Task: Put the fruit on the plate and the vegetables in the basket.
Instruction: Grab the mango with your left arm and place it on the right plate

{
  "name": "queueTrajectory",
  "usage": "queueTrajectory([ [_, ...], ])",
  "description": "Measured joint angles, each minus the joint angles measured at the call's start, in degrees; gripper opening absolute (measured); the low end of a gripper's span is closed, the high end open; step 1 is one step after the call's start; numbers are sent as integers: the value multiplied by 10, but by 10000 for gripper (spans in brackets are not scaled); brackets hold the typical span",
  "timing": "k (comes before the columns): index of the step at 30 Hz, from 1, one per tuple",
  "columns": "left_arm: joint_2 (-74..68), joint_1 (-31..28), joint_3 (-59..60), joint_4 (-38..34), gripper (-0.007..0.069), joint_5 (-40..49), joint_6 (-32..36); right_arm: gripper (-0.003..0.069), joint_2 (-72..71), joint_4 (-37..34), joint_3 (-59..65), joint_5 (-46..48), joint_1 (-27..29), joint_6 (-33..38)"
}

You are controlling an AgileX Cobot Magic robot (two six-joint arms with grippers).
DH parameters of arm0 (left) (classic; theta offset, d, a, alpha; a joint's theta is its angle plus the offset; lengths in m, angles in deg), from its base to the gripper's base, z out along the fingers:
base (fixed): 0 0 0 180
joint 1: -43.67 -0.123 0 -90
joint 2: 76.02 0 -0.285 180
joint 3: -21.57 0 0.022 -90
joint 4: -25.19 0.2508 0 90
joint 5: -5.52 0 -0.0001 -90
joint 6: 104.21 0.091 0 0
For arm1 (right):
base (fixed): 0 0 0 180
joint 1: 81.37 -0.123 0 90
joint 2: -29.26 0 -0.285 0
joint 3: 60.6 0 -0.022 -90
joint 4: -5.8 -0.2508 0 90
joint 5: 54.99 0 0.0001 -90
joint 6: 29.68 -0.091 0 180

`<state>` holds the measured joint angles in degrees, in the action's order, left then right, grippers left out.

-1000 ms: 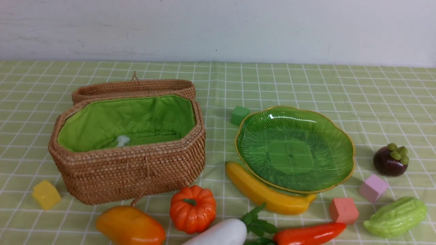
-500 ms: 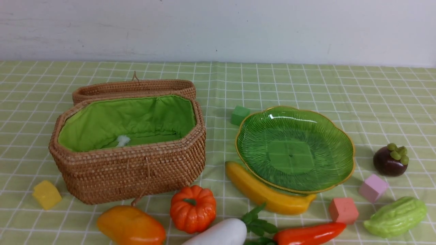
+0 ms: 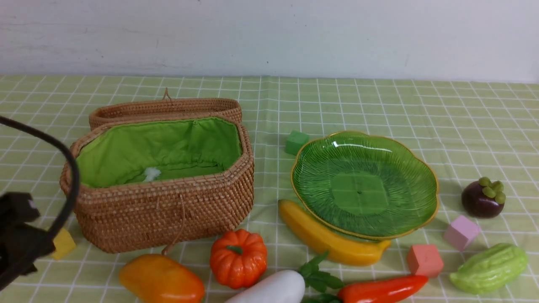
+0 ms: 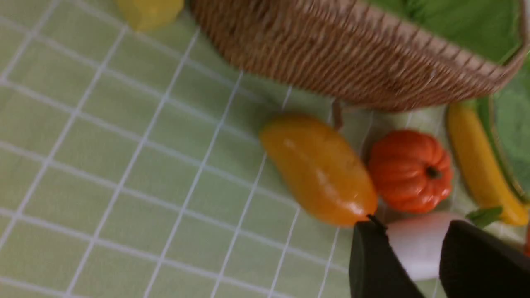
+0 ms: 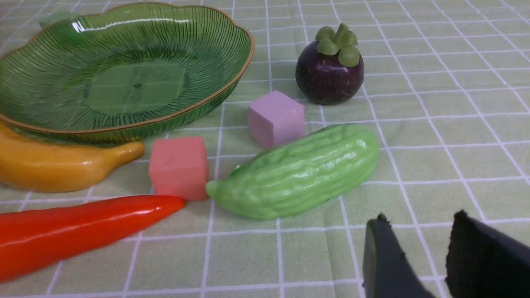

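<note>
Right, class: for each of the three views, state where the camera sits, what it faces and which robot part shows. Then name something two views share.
Front view: between the arms, facing forward over basket and plate; left arm shows at left.
Left wrist view: on the left wrist, facing mango and pumpkin; open left gripper shows.
Right wrist view: on the right wrist, facing gourd and mangosteen; open right gripper shows.
Shared: banana, in all three.

I am seeing no writing anywhere. No lettering, label, brand mark, number or sign is showing on the basket point(image 3: 168, 210), on the plate point(image 3: 364, 185) beside it, or on the checked cloth point(image 3: 379, 105) lying under the basket.
</note>
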<state>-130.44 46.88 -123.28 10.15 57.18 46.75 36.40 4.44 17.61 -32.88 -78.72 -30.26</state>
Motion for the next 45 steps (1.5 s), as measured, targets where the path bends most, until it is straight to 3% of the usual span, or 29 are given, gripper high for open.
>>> queueTrajectory([
  [7, -132, 0, 3, -21, 328, 17, 24, 241, 0, 0, 0, 0, 0, 0],
  [14, -226, 0, 3, -85, 573, -20, 40, 241, 0, 0, 0, 0, 0, 0],
  [18, -256, 0, 3, -104, 648, -36, 42, 241, 0, 0, 0, 0, 0, 0],
  [25, -274, 5, -1, -113, 647, -37, 66, 241, 0, 0, 0, 0, 0, 0],
  [30, -274, 66, -25, -100, 619, -38, 74, 241, 0, 0, 0, 0, 0, 0],
  [34, -289, 118, -45, -29, 605, -51, -18, 241, 0, 0, 0, 0, 0, 0],
  [40, -333, 122, -57, 34, 599, -85, -191, 241, 0, 0, 0, 0, 0, 0],
  [45, -356, 124, -59, 20, 595, -125, -216, 241, 0, 0, 0, 0, 0, 0],
])
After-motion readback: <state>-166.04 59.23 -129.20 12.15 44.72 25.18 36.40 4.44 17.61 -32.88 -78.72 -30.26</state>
